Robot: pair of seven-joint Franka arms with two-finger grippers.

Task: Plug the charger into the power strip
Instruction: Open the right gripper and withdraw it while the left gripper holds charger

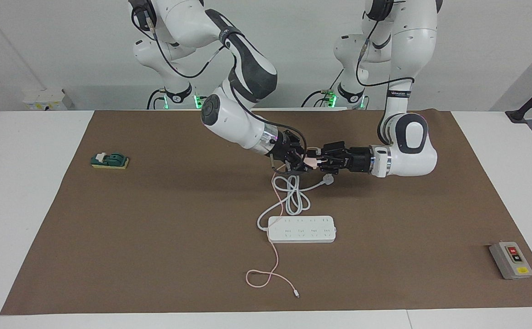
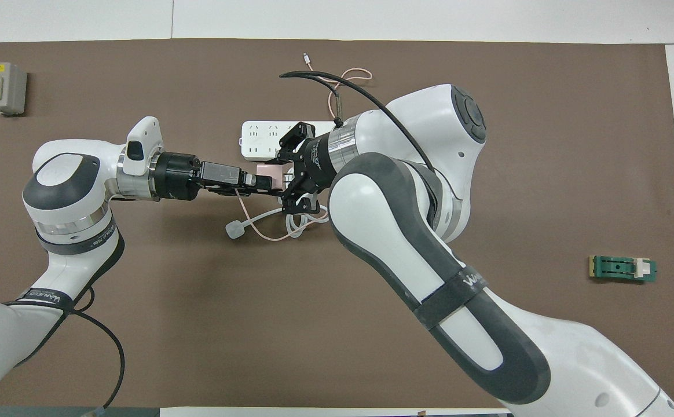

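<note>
The pale pink charger [image 1: 311,161] is held in the air over the power strip's coiled white cord [image 1: 293,196]. My right gripper [image 1: 301,160] is shut on it. My left gripper [image 1: 319,160] is at the charger from the other end, tip against it. The charger also shows in the overhead view [image 2: 268,171], between the right gripper [image 2: 288,174] and the left gripper [image 2: 263,180]. Its thin pink cable [image 1: 273,274] hangs down and runs past the power strip [image 1: 301,229]. The strip lies flat on the brown mat, partly hidden under the right arm in the overhead view [image 2: 259,139].
The strip's white three-pin plug [image 1: 327,179] lies on the mat under the left gripper. A grey box with red and yellow buttons [image 1: 510,259] sits at the left arm's end. A green and yellow block [image 1: 109,160] sits at the right arm's end.
</note>
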